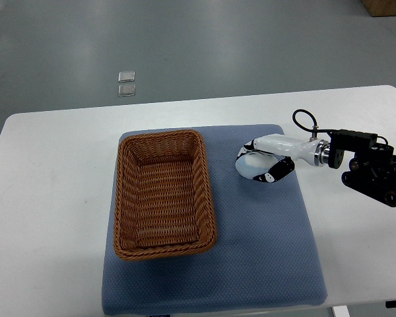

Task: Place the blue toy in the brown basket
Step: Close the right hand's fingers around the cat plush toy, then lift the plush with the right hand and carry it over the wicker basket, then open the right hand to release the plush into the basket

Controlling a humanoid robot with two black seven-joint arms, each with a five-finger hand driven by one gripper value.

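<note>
Fingers (272, 173) of your right hand (267, 162) were curled around something pale on the blue mat (264, 264), just right of the brown basket (164, 193); you could not tell whether this was the blue toy (251, 165), since little blue showed on it. Judging by its rounded shape under the palm, it looked light and perhaps soft, so a wrap around its middle should have served. Nothing stood between hand and basket except the near rim, the basket held nothing visible, and two small clear objects (126, 83) lay on the floor beyond the white table (53, 198).
</note>
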